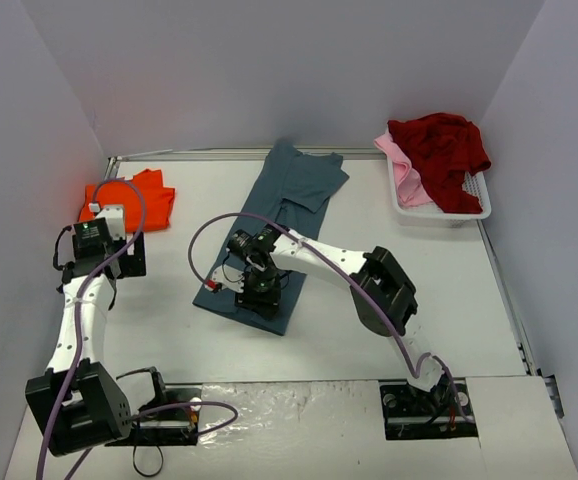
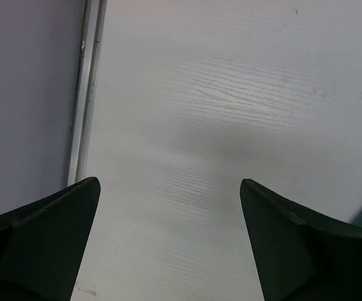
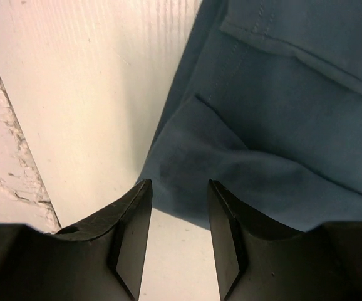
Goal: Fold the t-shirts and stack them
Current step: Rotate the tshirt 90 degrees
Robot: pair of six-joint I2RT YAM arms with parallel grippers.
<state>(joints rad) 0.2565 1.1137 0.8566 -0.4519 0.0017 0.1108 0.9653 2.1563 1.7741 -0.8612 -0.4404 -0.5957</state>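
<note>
Top view, blue-grey t-shirt (image 1: 291,205): spread lengthwise mid-table, one sleeve folded in.
Top view, other t-shirts: orange t-shirt (image 1: 134,198) folded at far left; dark red t-shirt (image 1: 444,148) and pale pink t-shirt (image 1: 409,172) heaped in the basket (image 1: 474,212), far right.
Top view, right gripper (image 1: 221,284): at the blue-grey shirt's near left corner.
Top view, left gripper (image 1: 111,216): just beside the orange shirt.
Left wrist, left gripper (image 2: 168,188): jaws wide apart, holding nothing, over bare table (image 2: 231,94); a blue sliver at the right edge, possibly cloth.
Right wrist, right gripper (image 3: 180,184): jaws narrowly parted, nothing between them, over the blue-grey t-shirt (image 3: 281,125) hem.
</note>
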